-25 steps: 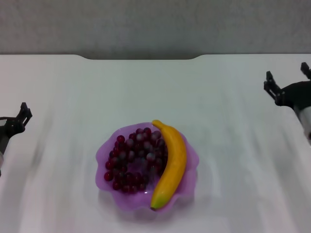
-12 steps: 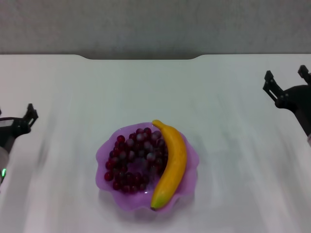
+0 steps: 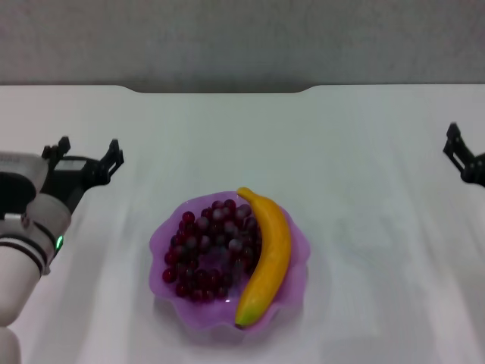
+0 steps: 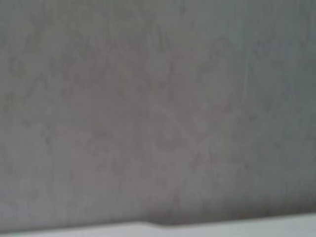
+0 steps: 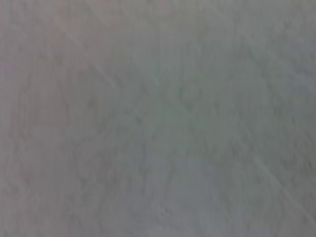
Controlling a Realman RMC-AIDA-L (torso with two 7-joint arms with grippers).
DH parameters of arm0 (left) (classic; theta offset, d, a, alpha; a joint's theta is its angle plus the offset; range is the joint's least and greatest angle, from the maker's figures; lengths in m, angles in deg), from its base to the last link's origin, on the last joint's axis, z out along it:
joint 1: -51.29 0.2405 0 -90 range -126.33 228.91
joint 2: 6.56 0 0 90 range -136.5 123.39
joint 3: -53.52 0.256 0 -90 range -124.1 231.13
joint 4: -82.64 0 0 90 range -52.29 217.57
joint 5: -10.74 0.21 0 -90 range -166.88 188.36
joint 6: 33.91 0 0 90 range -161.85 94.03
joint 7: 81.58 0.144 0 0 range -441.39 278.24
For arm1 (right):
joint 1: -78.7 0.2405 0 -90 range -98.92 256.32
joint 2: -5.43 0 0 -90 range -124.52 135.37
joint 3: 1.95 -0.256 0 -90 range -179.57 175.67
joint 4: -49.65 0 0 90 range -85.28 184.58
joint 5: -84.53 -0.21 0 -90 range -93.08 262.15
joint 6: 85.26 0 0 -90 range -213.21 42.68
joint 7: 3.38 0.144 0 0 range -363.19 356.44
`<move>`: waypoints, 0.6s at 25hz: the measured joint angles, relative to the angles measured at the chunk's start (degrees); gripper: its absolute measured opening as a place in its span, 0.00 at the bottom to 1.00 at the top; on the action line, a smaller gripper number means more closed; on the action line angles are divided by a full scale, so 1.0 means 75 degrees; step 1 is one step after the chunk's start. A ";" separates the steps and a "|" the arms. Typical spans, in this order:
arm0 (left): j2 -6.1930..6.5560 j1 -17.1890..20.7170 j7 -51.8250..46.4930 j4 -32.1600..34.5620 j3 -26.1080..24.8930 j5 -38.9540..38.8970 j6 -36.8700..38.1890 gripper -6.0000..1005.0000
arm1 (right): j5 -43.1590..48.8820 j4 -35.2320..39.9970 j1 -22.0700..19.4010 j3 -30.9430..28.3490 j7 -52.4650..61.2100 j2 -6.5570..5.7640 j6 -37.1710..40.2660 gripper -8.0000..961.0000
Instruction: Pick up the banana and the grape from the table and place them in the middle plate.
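Note:
The banana (image 3: 269,254) lies in the right half of the purple middle plate (image 3: 158,241), its dark tip towards the near rim. The grape bunch (image 3: 208,250) fills the plate's left half, touching the banana. The plate stands on the white table (image 3: 364,227). My left gripper (image 3: 85,152) is open and empty above the table, left of the plate and apart from it. My right gripper (image 3: 474,163) is at the far right edge of the head view; one finger (image 3: 454,142) shows, spread away from the palm, holding nothing. Neither wrist view shows the plate or the fruit.
The table's far edge has a notch (image 3: 220,91) before a grey wall (image 3: 242,38). The left wrist view shows that wall and a strip of the table's edge (image 4: 222,224). The right wrist view shows only a plain grey surface.
My left arm has swung in from the left edge towards the table's middle, its gripper farther from me. My right gripper has drawn back to the right, partly out of view. The fruit and plate have not moved.

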 joint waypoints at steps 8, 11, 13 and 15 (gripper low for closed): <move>-0.0023 0.0547 -0.0006 -0.0249 0.0029 -0.0052 -0.0039 0.88 | 0.0032 0.0005 -0.0044 0.0150 -0.0002 0.0005 -0.0907 0.93; -0.0018 0.0550 -0.0008 -0.0604 0.0007 -0.0165 -0.0442 0.88 | 0.0021 -0.0003 -0.0104 0.0089 0.0027 0.0009 -0.0807 0.93; -0.0021 0.0563 -0.0009 -0.0713 0.0022 -0.0316 -0.0726 0.88 | -0.0091 0.0028 -0.0140 -0.0030 0.0066 0.0007 -0.0806 0.93; -0.0021 0.0574 -0.0009 -0.0798 0.0047 -0.0460 -0.1026 0.88 | -0.0197 0.0040 -0.0149 -0.0057 0.0067 0.0006 -0.0826 0.93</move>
